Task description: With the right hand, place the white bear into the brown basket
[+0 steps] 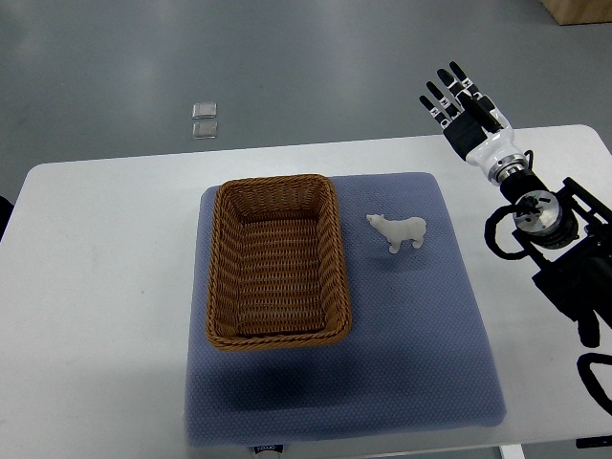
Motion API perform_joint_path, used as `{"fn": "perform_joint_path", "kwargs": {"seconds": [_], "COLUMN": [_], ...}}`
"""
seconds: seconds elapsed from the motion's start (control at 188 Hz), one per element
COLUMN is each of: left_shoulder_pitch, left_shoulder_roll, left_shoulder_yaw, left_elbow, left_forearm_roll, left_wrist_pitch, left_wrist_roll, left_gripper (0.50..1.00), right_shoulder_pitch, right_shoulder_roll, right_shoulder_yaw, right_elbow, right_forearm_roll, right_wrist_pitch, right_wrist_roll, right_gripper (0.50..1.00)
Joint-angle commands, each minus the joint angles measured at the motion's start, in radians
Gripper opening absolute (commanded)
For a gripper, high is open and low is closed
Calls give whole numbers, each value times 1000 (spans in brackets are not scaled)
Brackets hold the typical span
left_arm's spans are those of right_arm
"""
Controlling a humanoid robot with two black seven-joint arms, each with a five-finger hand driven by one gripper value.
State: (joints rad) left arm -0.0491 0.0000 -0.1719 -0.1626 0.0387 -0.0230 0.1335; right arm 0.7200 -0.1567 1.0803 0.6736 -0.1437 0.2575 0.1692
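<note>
A white table (105, 249) carries a blue mat (421, 354). On it sits the brown basket (275, 261), with the white bear (398, 230) standing just beside it. The right hand (464, 107) hovers apart, fingers spread, holding nothing.

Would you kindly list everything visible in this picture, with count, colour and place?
wicker basket: one, brown, on the left half of the mat, nothing in it
toy polar bear: one, white, standing on the mat just right of the basket, apart from it
mat: one, blue-grey, centre of the table
table: one, white, fills most of the view
small clear squares: two, on the grey floor beyond the table
right hand: one, black and white, fingers spread, holding nothing, beyond the table's far right edge, well away from the bear
</note>
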Motion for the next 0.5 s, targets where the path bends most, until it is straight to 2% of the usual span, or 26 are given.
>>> {"fn": "perform_joint_path", "kwargs": {"seconds": [0.0, 0.197, 0.303, 0.383, 0.431, 0.436, 0.494], "left_shoulder_pitch": [0, -2, -2, -2, -2, -2, -2], "left_shoulder_roll": [0, 0, 0, 0, 0, 0, 0], "left_shoulder_yaw": [0, -1, -1, -1, -1, -1, -1], "left_elbow": [1, -3, -3, -3, -3, -3, -3], "left_forearm_roll": [0, 1, 3, 3, 3, 3, 3], "left_wrist_pitch": [0, 0, 0, 0, 0, 0, 0], "left_wrist_roll": [0, 0, 0, 0, 0, 0, 2], "left_gripper": [1000, 1000, 1000, 1000, 1000, 1000, 1000], "right_shoulder_pitch": [38, 156, 259, 372, 372, 439, 521], "right_shoulder_roll": [-29, -156, -276, -331, -331, -352, -373], "right_shoulder_yaw": [-34, -254, -447, -632, -632, -740, -872], "right_elbow": [1, 73, 172, 233, 233, 265, 299], "right_forearm_roll": [-128, -389, -579, -682, -682, -710, -720], "right_wrist_pitch": [3, 37, 81, 149, 149, 199, 256], "right_wrist_roll": [-7, -71, -151, -201, -201, -223, -257], "right_gripper": [930, 930, 930, 930, 930, 930, 930]}}
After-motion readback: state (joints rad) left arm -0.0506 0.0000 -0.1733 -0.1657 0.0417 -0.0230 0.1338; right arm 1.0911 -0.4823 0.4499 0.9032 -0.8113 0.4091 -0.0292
